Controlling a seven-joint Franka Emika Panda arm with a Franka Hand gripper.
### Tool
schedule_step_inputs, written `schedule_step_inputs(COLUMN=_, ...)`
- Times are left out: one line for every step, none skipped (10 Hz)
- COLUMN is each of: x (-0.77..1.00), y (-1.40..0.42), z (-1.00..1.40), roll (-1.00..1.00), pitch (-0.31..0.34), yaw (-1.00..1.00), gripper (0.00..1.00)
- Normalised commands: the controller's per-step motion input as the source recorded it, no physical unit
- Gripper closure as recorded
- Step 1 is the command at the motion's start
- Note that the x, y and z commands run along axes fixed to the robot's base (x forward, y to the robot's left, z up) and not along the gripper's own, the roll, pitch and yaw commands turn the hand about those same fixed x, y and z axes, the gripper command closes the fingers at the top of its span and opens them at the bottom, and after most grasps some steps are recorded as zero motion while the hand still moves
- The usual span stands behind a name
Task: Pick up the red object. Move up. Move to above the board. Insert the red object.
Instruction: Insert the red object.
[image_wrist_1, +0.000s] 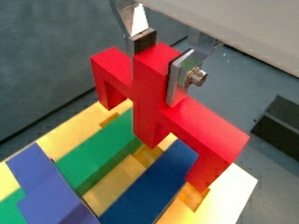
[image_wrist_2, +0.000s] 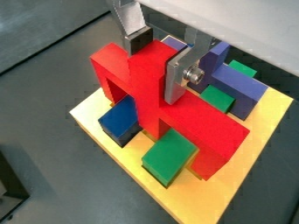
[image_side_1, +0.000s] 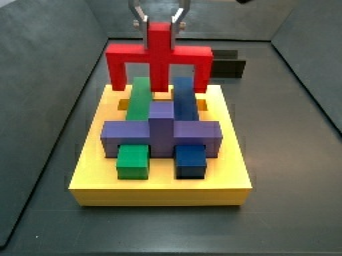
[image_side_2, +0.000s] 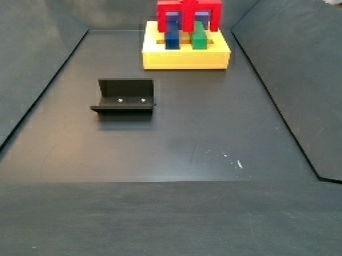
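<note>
My gripper (image_wrist_1: 162, 57) is shut on the upright post of the red object (image_wrist_1: 198, 127), one finger on each side, as both wrist views show (image_wrist_2: 156, 59). The red object (image_side_1: 160, 58) stands upright over the far end of the board (image_side_1: 160, 185), gripper (image_side_1: 159, 14) straight above it. Its two legs hang just above the yellow slab (image_wrist_1: 70, 131), the post dropping between a green block (image_wrist_1: 100, 157) and a blue block (image_wrist_1: 152, 188). The legs are not seated. A purple cross-shaped block (image_side_1: 160, 130) sits in the board's middle. The far side view shows the red object (image_side_2: 187, 15) held above the board (image_side_2: 187, 60).
The fixture (image_side_2: 124, 97) stands on the dark floor away from the board, and shows behind the board (image_side_1: 231, 66) in a side view. Small green (image_side_1: 131, 160) and blue (image_side_1: 190, 158) blocks sit at the board's near end. Sloped grey walls enclose the floor.
</note>
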Motion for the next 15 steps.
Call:
schedule_step_inputs(x=0.08, y=-0.08, z=-0.20, roll=0.10, pitch=0.000, yaw=0.00, gripper=1.00)
schedule_step_inputs(x=0.07, y=-0.07, z=-0.14, roll=0.09, pitch=0.000, yaw=0.01, gripper=1.00)
schedule_step_inputs(x=0.08, y=-0.07, z=-0.13, roll=0.09, pitch=0.000, yaw=0.01, gripper=1.00)
schedule_step_inputs(x=0.16, y=-0.09, z=-0.07, roll=0.11, pitch=0.000, yaw=0.02, gripper=1.00)
schedule_step_inputs(x=0.12, y=-0.06, z=-0.08, roll=0.14, pitch=0.000, yaw=0.02, gripper=1.00)
schedule_step_inputs(x=0.15, y=-0.09, z=-0.09, roll=0.17, pitch=0.000, yaw=0.04, gripper=1.00)
schedule_step_inputs(x=0.20, y=0.00, z=-0.22, roll=0.18, pitch=0.000, yaw=0.01, gripper=1.00)
schedule_step_inputs(x=0.08, y=0.00, z=-0.25, roll=0.14, pitch=0.000, yaw=0.00, gripper=1.00)
schedule_step_inputs(x=0.00, y=0.03, z=-0.26, roll=0.19, pitch=0.000, yaw=0.00, gripper=1.00)
schedule_step_inputs(x=-0.10, y=0.00, z=-0.19, roll=0.27, pitch=-0.026, yaw=0.00, gripper=1.00)
schedule_step_inputs(x=0.05, y=-0.21, z=-0.02, roll=0.31, pitch=0.000, yaw=0.00, gripper=1.00)
schedule_step_inputs(x=0.05, y=-0.20, z=-0.02, roll=0.31, pitch=0.000, yaw=0.00, gripper=1.00)
schedule_step_inputs(x=0.03, y=-0.17, z=-0.05, roll=0.32, pitch=0.000, yaw=0.00, gripper=1.00)
schedule_step_inputs(x=0.00, y=0.00, z=-0.22, roll=0.34, pitch=0.000, yaw=0.00, gripper=1.00)
schedule_step_inputs(x=0.00, y=0.00, z=-0.25, roll=0.33, pitch=0.000, yaw=0.00, gripper=1.00)
